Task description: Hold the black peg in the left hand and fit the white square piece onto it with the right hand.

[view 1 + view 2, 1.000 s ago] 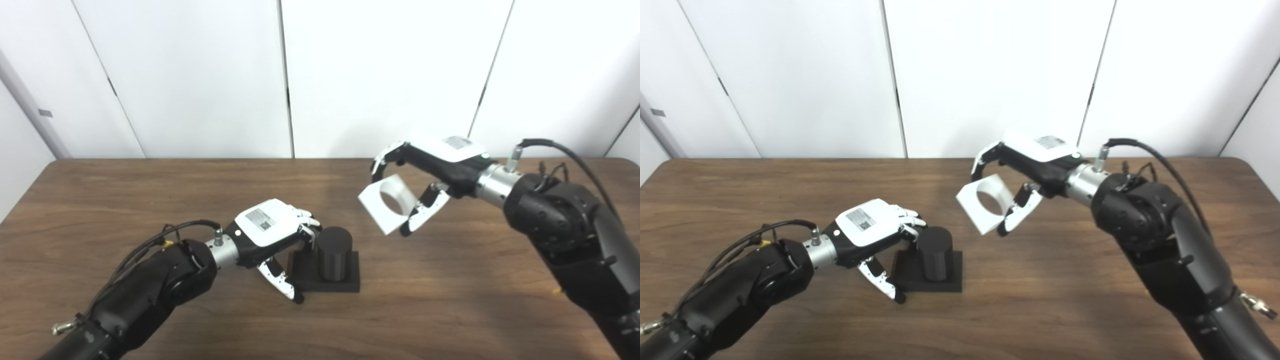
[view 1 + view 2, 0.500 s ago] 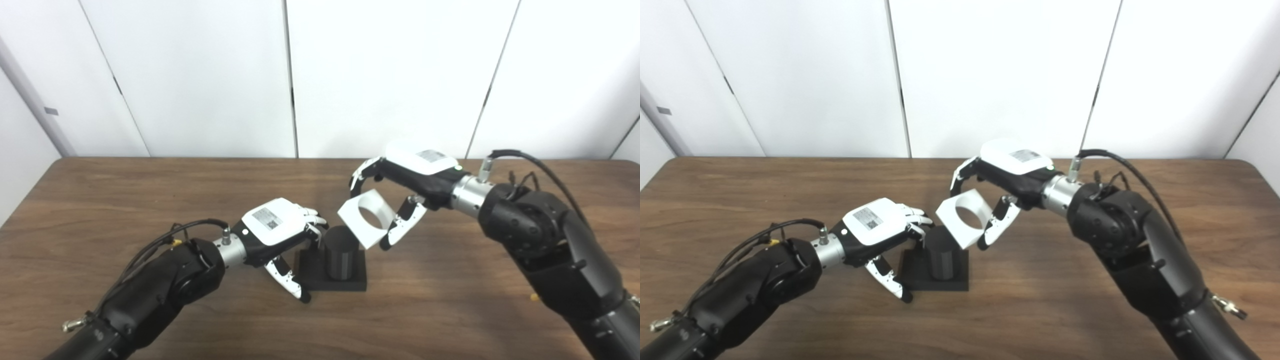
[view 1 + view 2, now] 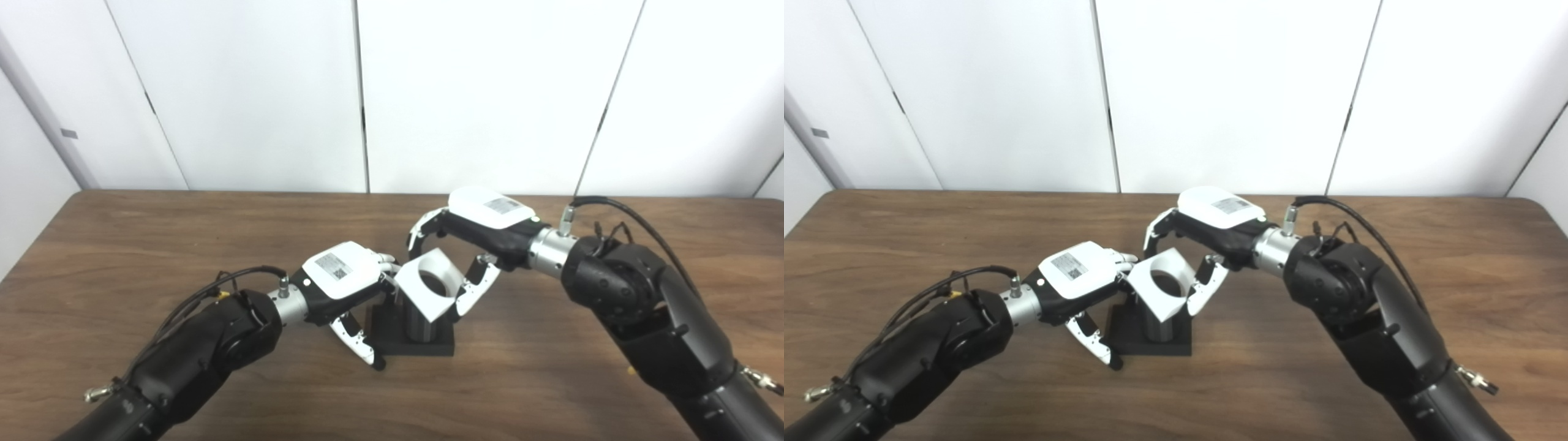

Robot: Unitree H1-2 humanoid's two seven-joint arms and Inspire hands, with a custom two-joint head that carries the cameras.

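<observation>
The white square piece (image 3: 427,285), a smooth matte block with a round bore, is pinched between the fingers and thumb of the right hand (image 3: 474,229) and tilted over the top of the black peg (image 3: 422,321). The peg, a dull cylinder on a flat square base (image 3: 413,345), is visible through the bore. The left hand (image 3: 343,285) is curled around the peg's left side; whether firm contact is made cannot be told. Bare wood-grain table (image 3: 153,245) is left open on all sides, with its edges well apart from both hands.
</observation>
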